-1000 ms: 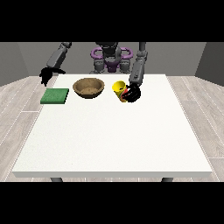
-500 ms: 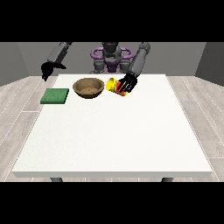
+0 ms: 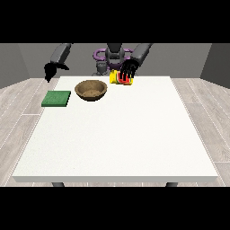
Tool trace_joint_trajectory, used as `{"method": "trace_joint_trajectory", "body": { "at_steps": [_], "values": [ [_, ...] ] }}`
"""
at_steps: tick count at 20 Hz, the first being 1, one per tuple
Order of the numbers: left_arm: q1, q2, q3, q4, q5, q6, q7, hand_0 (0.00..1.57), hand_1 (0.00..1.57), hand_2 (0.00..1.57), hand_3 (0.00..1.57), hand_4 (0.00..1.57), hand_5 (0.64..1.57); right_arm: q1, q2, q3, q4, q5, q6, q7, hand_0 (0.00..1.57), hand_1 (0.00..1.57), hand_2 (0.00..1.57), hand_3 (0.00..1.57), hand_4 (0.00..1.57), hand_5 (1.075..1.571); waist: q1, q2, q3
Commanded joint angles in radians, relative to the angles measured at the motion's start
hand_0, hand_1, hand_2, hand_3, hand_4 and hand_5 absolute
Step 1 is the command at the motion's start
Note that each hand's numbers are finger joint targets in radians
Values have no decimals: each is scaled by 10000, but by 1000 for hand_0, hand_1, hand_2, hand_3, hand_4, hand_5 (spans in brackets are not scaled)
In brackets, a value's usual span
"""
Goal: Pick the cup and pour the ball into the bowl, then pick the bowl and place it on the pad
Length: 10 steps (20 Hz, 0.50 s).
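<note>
A yellow cup [image 3: 117, 77] was held tilted, fingers curled round it, by the hand at the view's right [image 3: 128, 72], beside a brown wooden bowl [image 3: 92, 89].

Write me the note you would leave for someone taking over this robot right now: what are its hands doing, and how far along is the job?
Hand at the view's right: fingers curled round the yellow cup, held lifted and tilted, to the right of the wooden bowl.
Hand at the view's left: raised beyond the green pad, holding nothing; its fingers are too small to read.
Bowl sits on the table, beside the pad, not on it.
Done: cup picked up.
Left: pour the ball into the bowl (ball not visible), then move the bowl onto the pad.
</note>
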Motion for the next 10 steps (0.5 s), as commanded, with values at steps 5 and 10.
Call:
{"method": "trace_joint_trajectory", "body": {
  "at_steps": [5,10],
  "values": [
    [-576,-883,-1073,-482,-1719,-2214,1435,520,520,1571,1431,882,1530,524,-705,-374,736,-226,692,-302,0,0,198,277,418,1541,555,-479,-26],
    [-1282,-946,-1635,-1255,-2662,-3269,1736,0,0,1571,1517,802,1534,672,-906,-609,1275,-175,564,-1266,0,0,292,365,411,1537,1182,-90,-20]
  ]
}}
